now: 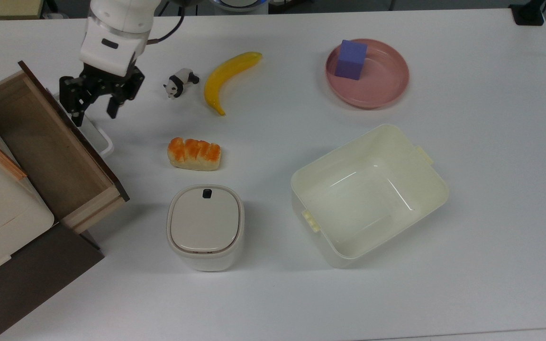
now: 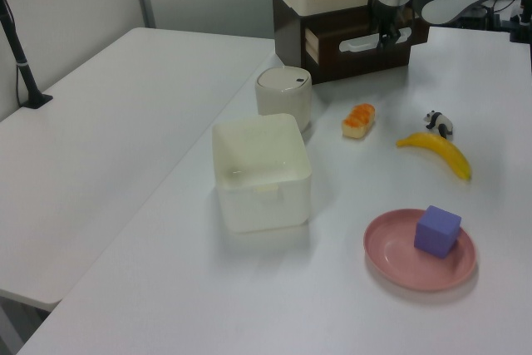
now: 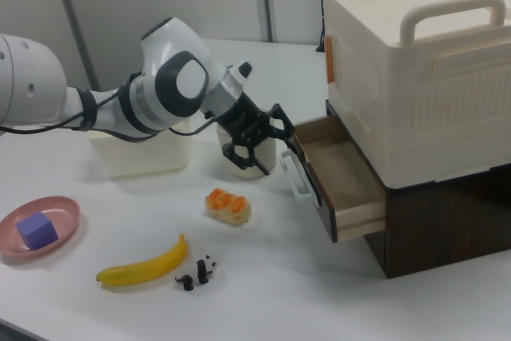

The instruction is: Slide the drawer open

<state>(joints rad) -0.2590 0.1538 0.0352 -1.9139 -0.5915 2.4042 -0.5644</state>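
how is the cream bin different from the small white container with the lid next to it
The cream bin is open-topped and empty, while the lidded container is shut under a flat lid with a small dark button. The cream bin looks clearly larger and squarer; the lidded container is compact with rounded corners. The cream bin has side tabs. Both are pale and stand upright on the white table.

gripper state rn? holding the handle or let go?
Gripper: open, holding nothing; its fingers stand apart at the white handle of the pulled-out drawer.
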